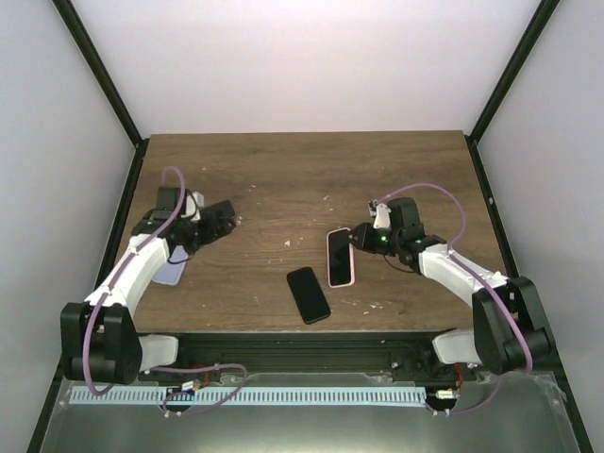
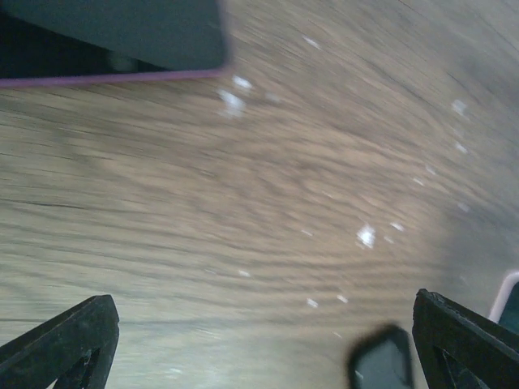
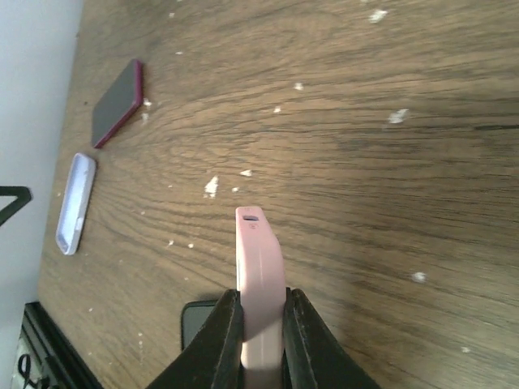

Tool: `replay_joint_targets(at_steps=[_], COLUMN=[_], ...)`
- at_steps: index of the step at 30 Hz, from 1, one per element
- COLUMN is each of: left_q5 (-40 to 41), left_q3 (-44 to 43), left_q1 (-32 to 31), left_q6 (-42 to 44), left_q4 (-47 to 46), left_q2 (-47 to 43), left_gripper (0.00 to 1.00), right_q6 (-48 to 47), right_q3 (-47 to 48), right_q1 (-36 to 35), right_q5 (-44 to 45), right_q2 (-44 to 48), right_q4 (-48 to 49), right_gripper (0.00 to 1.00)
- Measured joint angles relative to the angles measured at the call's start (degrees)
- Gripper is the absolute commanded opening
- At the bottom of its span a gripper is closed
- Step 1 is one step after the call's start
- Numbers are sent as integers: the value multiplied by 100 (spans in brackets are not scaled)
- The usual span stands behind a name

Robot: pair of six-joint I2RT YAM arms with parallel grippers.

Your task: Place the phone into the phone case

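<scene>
My right gripper (image 1: 358, 243) (image 3: 259, 297) is shut on a pink phone case (image 1: 340, 258) (image 3: 259, 259). It holds the case on edge above the table, with the dark inner face turned to the front. A black phone (image 1: 309, 294) lies flat on the wooden table (image 1: 283, 179) just below and left of the case. Its corner shows beside my right fingers (image 3: 198, 321) and in the left wrist view (image 2: 381, 362). My left gripper (image 1: 225, 217) (image 2: 263, 298) is open and empty over the left side of the table, far from the phone.
A lavender-white case (image 1: 170, 274) (image 3: 75, 203) lies under my left arm. A dark phone in a magenta case (image 3: 117, 101) (image 2: 113, 40) lies nearby. White specks dot the wood. Black frame posts stand at the table's sides.
</scene>
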State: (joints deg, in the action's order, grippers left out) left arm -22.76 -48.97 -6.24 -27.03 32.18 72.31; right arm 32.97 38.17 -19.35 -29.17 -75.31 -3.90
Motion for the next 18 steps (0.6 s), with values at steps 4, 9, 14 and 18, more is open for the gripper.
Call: replay_joint_targets(at_steps=[4, 9, 14, 18], left_q5=[673, 931, 909, 905], left_q3=[-63, -87, -225, -306], left_q1=[590, 1054, 1499, 1770], left_q6=[149, 271, 354, 396], left_q4=[120, 138, 262, 326], left_q2=[181, 715, 1484, 1794], left_gripper=[100, 98, 94, 89], right_q6=[-111, -205, -192, -142], right_q3=[-83, -308, -463, -470], right_q1=[249, 483, 643, 654], right_q5=[-26, -50, -122, -133], right_q2=[-208, -428, -588, -654], right_q4=[17, 52, 275, 404], right_gripper=[9, 12, 25, 47])
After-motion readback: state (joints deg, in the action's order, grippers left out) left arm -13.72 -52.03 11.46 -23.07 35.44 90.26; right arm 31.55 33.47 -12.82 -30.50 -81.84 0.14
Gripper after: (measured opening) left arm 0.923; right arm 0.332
